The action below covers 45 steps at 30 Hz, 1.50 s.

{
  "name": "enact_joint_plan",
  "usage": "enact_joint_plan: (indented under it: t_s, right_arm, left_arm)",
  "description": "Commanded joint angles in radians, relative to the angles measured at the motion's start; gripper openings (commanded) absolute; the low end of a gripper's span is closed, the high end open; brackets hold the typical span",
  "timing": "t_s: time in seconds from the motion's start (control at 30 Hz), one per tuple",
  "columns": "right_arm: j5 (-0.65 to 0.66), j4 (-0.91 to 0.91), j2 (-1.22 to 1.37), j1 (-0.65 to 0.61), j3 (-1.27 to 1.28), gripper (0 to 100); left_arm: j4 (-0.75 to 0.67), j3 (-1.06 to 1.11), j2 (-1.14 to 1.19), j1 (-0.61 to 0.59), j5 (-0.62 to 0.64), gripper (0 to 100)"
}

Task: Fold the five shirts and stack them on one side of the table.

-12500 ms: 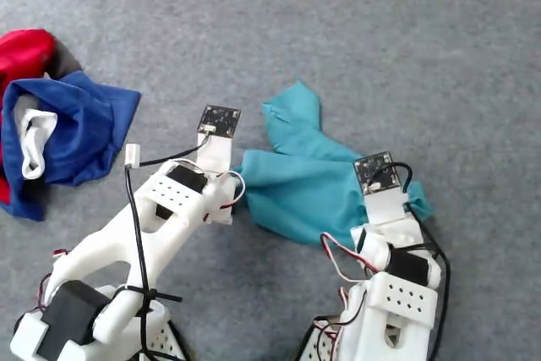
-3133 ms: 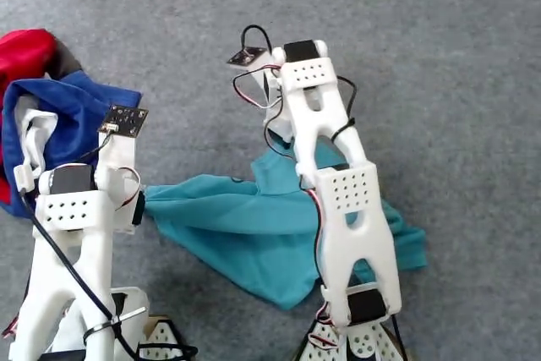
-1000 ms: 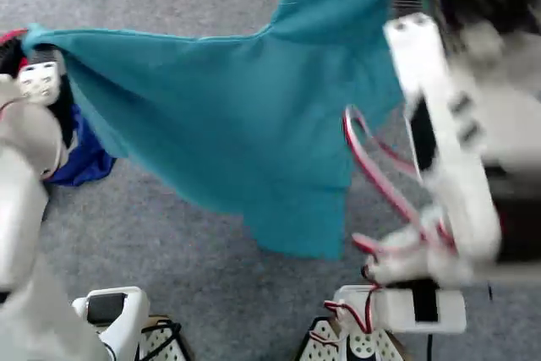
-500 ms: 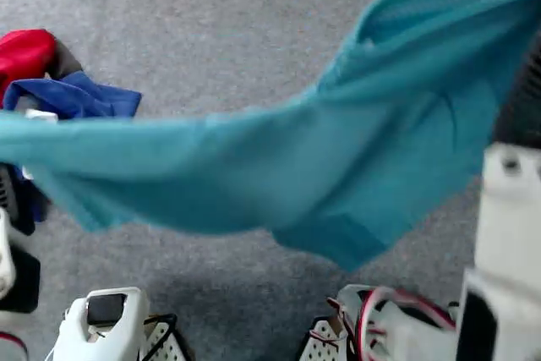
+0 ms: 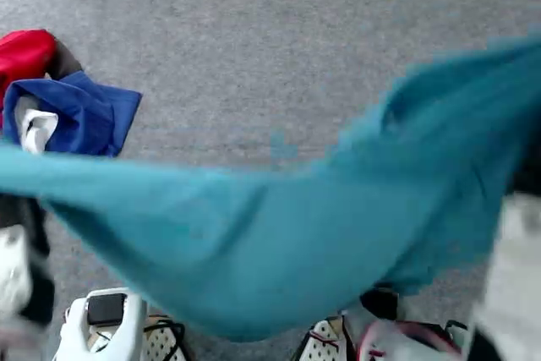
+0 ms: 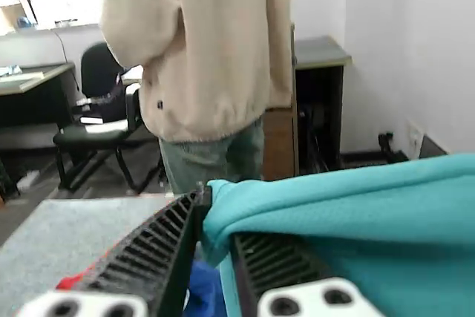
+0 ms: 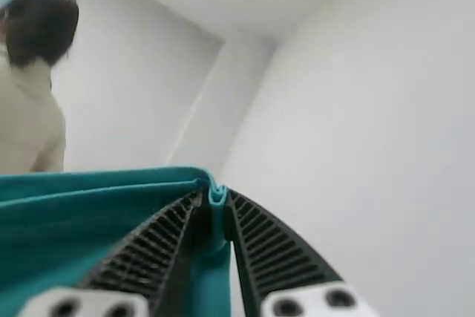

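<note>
A teal shirt (image 5: 279, 234) hangs stretched in the air across the high view, held up at both ends. My left gripper (image 6: 215, 220) is shut on one edge of the teal shirt (image 6: 356, 213); its ribbed black fingers (image 6: 159, 243) pinch the cloth. My right gripper (image 7: 214, 217) is shut on a fold of the teal shirt (image 7: 74, 220), raised high against white walls. A blue shirt (image 5: 80, 116) with white trim and a red shirt (image 5: 25, 50) lie bunched on the table's left side.
The grey table (image 5: 279, 65) runs to its far edge. A white arm base (image 5: 106, 323) stands at the near edge. The blue shirt (image 6: 200, 291) shows below the left fingers.
Both arms have lifted the teal shirt off the table and spread it wide; in the last second it has swung nearer the camera, uncovering the far table.
</note>
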Motion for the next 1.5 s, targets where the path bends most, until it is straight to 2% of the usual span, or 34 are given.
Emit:
enact_joint_plan:
  t_s: [0.0,0.13,0.33,0.47,0.57,0.7,0.9,1.2,1.3,1.47]
  right_arm:
    - [0.008,-0.008,0.005,0.012,0.216,1.5]
    - [0.003,-0.146,0.007,0.011,0.510,1.5]
    - [0.009,-0.605,0.010,-0.018,1.033,1.5]
    - [0.023,-0.888,0.073,-0.057,1.265,1.5]
    - [0.026,-1.016,0.186,-0.068,1.297,1.5]
    - [0.021,-1.089,0.380,-0.063,1.205,1.5]
    - [0.020,-1.020,0.627,-0.063,0.984,1.5]
    - [0.012,-0.795,0.792,-0.006,0.783,1.5]
    - [-0.043,-0.743,0.792,0.026,0.765,1.5]
    - [-0.046,-0.562,0.791,0.028,0.763,1.5]
  left_arm:
    - [-0.091,0.265,0.031,0.001,0.009,3]
    - [-0.402,0.633,0.071,-0.005,0.008,3]
    - [-0.987,1.007,0.153,0.008,0.008,3]
    - [-1.347,1.135,0.315,0.030,0.008,3]
    - [-1.505,1.102,0.506,0.038,0.008,3]
    - [-1.525,0.911,0.740,0.031,0.008,3]
    - [-1.366,0.659,0.864,0.036,0.008,3]
    - [-1.327,0.624,0.999,0.016,0.005,3]
    - [-1.269,0.624,1.016,0.018,0.003,3]
    - [-1.126,0.627,1.016,0.016,0.003,3]
